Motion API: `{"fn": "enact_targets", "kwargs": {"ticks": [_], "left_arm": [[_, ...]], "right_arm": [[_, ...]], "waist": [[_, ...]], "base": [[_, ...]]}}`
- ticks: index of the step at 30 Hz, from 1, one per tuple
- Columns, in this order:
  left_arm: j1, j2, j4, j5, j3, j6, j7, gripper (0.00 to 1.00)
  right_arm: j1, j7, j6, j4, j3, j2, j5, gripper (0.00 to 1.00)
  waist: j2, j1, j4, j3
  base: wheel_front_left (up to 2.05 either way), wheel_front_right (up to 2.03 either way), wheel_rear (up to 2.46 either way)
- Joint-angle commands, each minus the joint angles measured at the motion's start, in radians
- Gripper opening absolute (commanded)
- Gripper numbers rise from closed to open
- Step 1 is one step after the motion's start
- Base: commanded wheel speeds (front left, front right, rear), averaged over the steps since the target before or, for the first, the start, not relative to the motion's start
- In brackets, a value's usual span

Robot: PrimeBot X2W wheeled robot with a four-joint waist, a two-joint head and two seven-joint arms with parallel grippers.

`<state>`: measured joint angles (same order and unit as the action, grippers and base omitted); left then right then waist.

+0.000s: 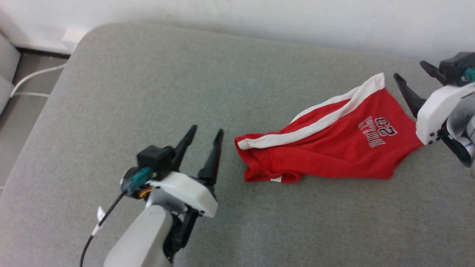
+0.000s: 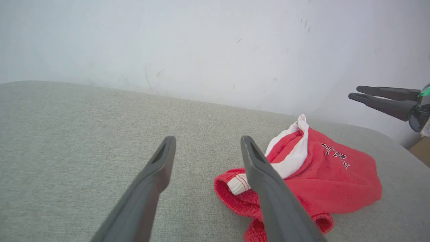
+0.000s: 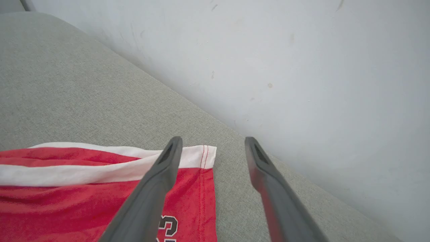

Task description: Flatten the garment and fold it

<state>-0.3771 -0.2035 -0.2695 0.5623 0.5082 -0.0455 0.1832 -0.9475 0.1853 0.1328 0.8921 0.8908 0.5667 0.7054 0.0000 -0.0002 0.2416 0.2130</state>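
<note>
A wide grey cushion (image 1: pixel 130 111) spreads under and ahead of both claws, and a white wall (image 1: pixel 297 18) rises beyond their fingertips. The garment (image 1: pixel 326 148), a pair of red shorts, lies crumpled on the cushion between the two claws: its waist end sits just to the right of the left gripper (image 1: pixel 207 129), and its leg hem ends just beside the right gripper (image 1: pixel 409 69). The cloth is bunched and creased near the waist and smoother toward the hem.

The left gripper is spread, its two dark fingers well apart with nothing between them. In the left wrist view its right finger crosses in front of the waistband, and whether it touches the cloth cannot be told. The right gripper is also spread and holds nothing. In the right wrist view its left finger (image 3: pixel 158 181) lies across the hem corner while its right finger lies over bare cushion. From the left wrist view this claw appears above the cushion, beyond the shorts.

A white band (image 1: pixel 326 115) runs along the shorts' far edge, from the left claw's side to the hem corner by the right claw. The white lettering (image 1: pixel 376 131) lies near the right claw and reads upside down in the head view. A white cable (image 1: pixel 33 78) lies on the floor far to the left of the left claw.
</note>
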Motion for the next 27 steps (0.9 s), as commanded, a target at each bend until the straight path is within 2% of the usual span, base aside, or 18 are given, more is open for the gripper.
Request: {"fn": "enact_targets", "kwargs": {"ticks": [1, 4, 9, 14, 17, 21, 27], "left_arm": [[0.030, -0.017, 0.020, -0.010, -0.019, -0.018, 0.031, 1.00], [0.065, -0.038, 0.040, -0.050, -0.030, -0.042, 0.060, 1.00], [0.126, -0.038, 0.080, -0.088, -0.074, -0.080, 0.076, 1.00], [0.235, -0.002, 0.161, -0.151, -0.154, -0.106, 0.078, 1.00], [0.295, 0.014, 0.165, -0.186, -0.178, -0.104, 0.078, 1.00], [0.348, 0.038, 0.126, -0.201, -0.174, -0.088, 0.078, 1.00], [0.329, 0.061, 0.034, -0.170, -0.155, -0.075, 0.023, 1.00]], "right_arm": [[0.034, 0.028, -0.002, -0.012, -0.020, -0.001, 0.018, 1.00], [0.084, 0.058, -0.002, -0.031, -0.064, -0.004, 0.033, 1.00], [0.165, 0.074, -0.002, -0.069, -0.163, -0.018, 0.034, 1.00], [0.312, 0.076, -0.002, -0.204, -0.392, -0.054, -0.052, 1.00], [0.436, 0.076, -0.002, -0.303, -0.566, -0.112, -0.124, 1.00], [0.617, 0.076, -0.002, -0.460, -0.772, -0.225, -0.235, 1.00], [0.821, 0.073, -0.002, -0.660, -0.879, -0.363, -0.386, 1.00]], "waist": [[0.0000, 0.0002, -0.053, -0.076], [0.0000, 0.0002, -0.069, -0.101], [0.0000, 0.0002, -0.093, -0.129], [0.0000, 0.0002, -0.129, -0.153], [0.0000, 0.0002, -0.151, -0.163], [0.0000, 0.0002, -0.178, -0.170], [0.0000, 0.0002, -0.218, -0.159]], "base": [[0.00, 0.00, 0.00], [0.00, 0.00, 0.00], [0.00, 0.00, 0.00], [0.00, 0.00, 0.00], [0.00, 0.00, 0.00], [0.00, 0.00, 0.00], [0.00, 0.00, 0.00]]}}
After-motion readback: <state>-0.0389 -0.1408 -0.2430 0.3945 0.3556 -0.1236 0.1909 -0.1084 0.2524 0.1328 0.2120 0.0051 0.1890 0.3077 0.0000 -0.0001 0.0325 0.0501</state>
